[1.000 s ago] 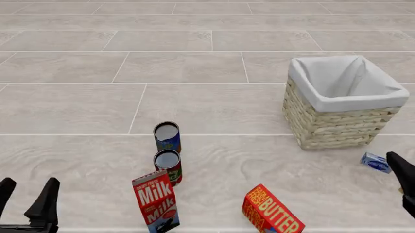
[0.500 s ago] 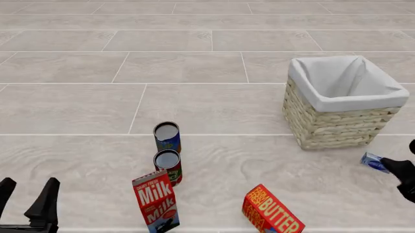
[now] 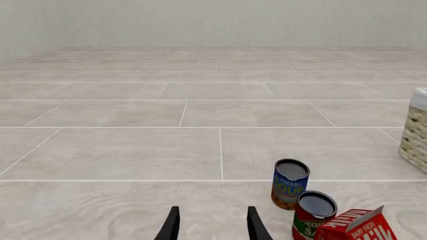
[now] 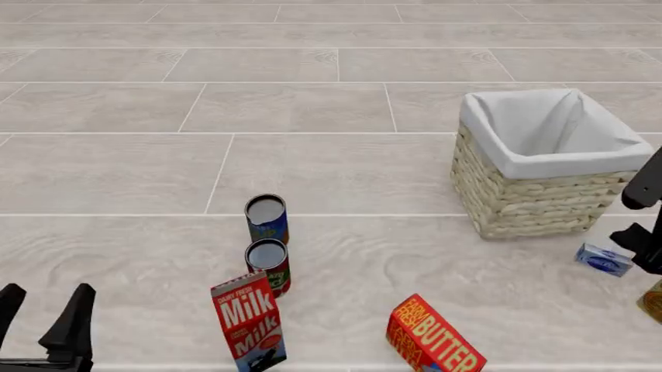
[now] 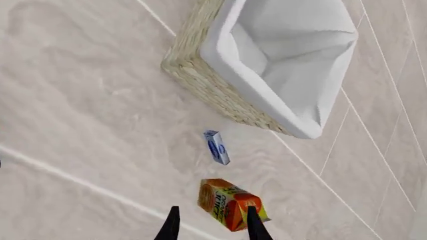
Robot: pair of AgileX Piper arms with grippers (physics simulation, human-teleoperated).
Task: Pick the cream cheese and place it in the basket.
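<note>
The cream cheese (image 4: 603, 260) is a small pale blue box lying on the table just in front of and to the right of the basket (image 4: 538, 205). In the right wrist view the cream cheese (image 5: 217, 147) lies between the basket (image 5: 213, 85) and an orange box. My right gripper (image 5: 211, 227) is open and empty, raised above the table and apart from the cream cheese. Part of the right arm (image 4: 643, 240) shows at the front view's right edge. My left gripper (image 4: 42, 318) is open and empty at the near left; it also shows in the left wrist view (image 3: 211, 227).
Two cans (image 4: 267, 218) (image 4: 268, 265), a red milk carton (image 4: 249, 319) and a red-orange butter box (image 4: 432, 337) stand in the near middle. An orange box (image 5: 230, 204) lies near the cream cheese, under my right gripper. The basket's edge (image 3: 417, 135) shows in the left wrist view.
My right gripper has risen from table level beside the cream cheese to higher up at the right edge. The cream cheese stays in place. The left arm has not moved.
</note>
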